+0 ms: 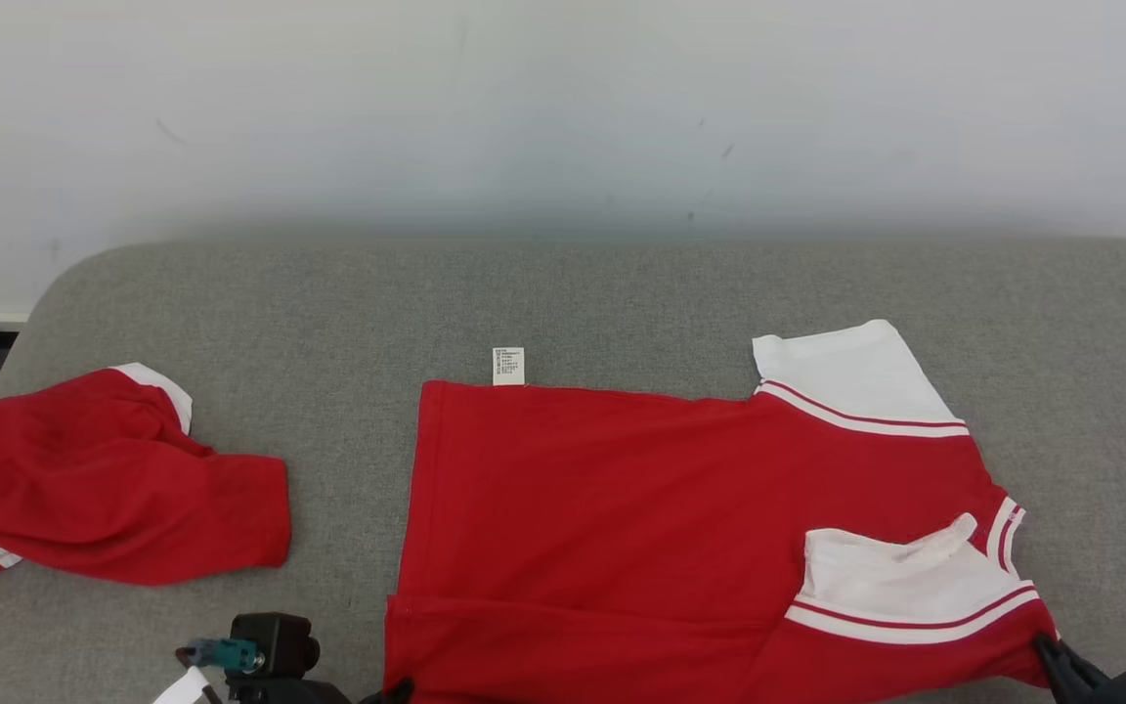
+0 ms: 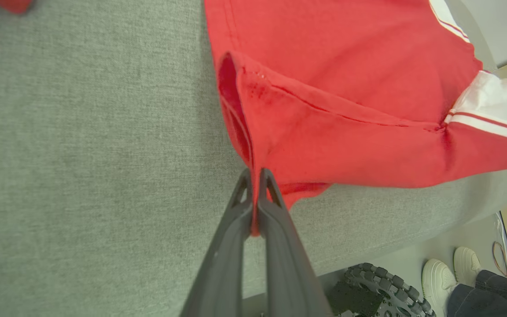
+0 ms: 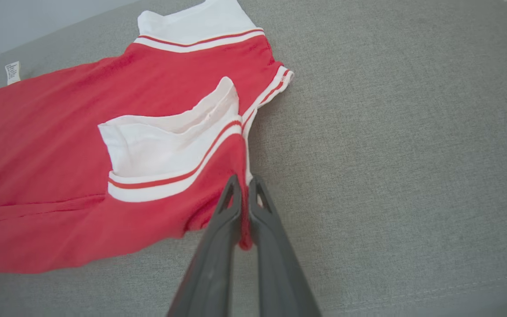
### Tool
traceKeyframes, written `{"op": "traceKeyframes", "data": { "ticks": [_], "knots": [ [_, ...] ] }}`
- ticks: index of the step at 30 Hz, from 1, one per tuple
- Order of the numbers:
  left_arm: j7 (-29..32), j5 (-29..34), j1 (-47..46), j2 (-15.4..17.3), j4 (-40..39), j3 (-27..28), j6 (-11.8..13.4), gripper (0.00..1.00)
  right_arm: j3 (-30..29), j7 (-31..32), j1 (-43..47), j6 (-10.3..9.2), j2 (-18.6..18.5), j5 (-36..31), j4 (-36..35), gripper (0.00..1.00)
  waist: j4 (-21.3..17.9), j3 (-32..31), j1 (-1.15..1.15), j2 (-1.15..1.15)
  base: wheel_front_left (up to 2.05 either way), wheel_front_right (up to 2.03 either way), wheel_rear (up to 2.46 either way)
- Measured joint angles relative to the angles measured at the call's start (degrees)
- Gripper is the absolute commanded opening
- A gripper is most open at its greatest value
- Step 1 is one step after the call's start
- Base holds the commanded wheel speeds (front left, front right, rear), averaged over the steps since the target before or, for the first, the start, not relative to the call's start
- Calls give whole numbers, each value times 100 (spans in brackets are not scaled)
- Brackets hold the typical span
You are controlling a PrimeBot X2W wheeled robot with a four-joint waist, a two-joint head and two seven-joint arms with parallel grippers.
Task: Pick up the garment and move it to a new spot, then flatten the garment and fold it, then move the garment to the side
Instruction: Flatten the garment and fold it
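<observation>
Head view had the red garment (image 1: 622, 508) spread mostly flat on the grey bench (image 1: 348, 303), centre to right, its near edge at the bench's near edge. Hem to the left, collar (image 1: 1008, 533) to the right. Far white sleeve (image 1: 851, 376) lay out flat; near white sleeve (image 1: 905, 577) was folded in over the body. Care label (image 1: 508, 366) stuck out at the far hem corner. A second red garment (image 1: 104, 479) was crumpled at far left, well apart.

Left gripper (image 2: 255, 174): jaws together, clamped on the near hem corner, a bit of red cloth pinched between them. Right gripper (image 3: 244, 180): jaws together, clamped on the near shoulder edge just beside the collar. A strip along the near side was lifted and turned over between the two grips.

Handling, as a judgement: thin knit, light, limp, a bit stretchy. No stiffness, so it would sag and wrinkle between hold points, and drag on the rough bench fabric. Not fragile, not slippery. Best holds are doubled edges: hem corners, shoulder seams, ribbed cuffs. Both pinches looked shallow, so a hard pull could slip the cloth out.

Left wrist view also caught a person's white shoes (image 2: 451, 270) on the floor beside a wheel (image 2: 381, 290).
</observation>
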Motion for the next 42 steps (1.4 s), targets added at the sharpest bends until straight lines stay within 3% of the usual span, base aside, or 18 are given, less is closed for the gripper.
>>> {"op": "traceKeyframes", "data": {
  "ticks": [8, 9, 10, 15, 19, 25, 28, 34, 42],
  "knots": [
    [359, 1, 107, -11, -286, -45, 258, 0, 162, 332, -5, -56, 71, -12, -46, 0, -8, 168, 0, 0, 0, 0, 0],
    [387, 13, 112, -7, -316, -42, 324, 53, 190, 382, -5, -57, 83, -12, -49, 0, -11, 180, 0, 0, 0, 0, 0],
    [448, 24, 116, -2, -334, -42, 386, 100, 218, 446, -3, -59, 110, -15, -48, 100, -20, 207, 0, 0, 0, 0, 0],
    [614, 122, 240, 62, -450, -26, 557, 100, 231, 545, -4, -101, 43, -199, 27, 100, -36, 248, 0, 0, 0, 0, 0],
    [624, 333, 225, 368, -550, 37, 577, 100, 101, 419, -81, -108, -178, -506, 33, 100, -39, 254, 0, 0, 0, 0, 0],
    [37, 587, -222, 416, -880, 156, 467, 100, 96, -100, -698, -108, -246, -756, -111, 100, -33, 159, 0, 0, 0, 0, 0],
    [-423, 724, -492, 281, -990, 227, 491, 100, 176, -449, -970, -143, -92, -846, -144, 100, -41, 82, 0, 0, 0, 0, 0],
    [-1222, 991, -508, -3, -992, 423, 706, 100, 389, -1196, -1232, -151, 555, -843, -97, 100, -94, -105, 0, 0, 0, 0, 0],
    [-2041, 1077, -460, -238, -737, 742, 831, 100, 600, -1974, -1228, -155, 757, -875, 485, 100, -234, -336, 0, 0, 0, 0, 0]
  ]
}}
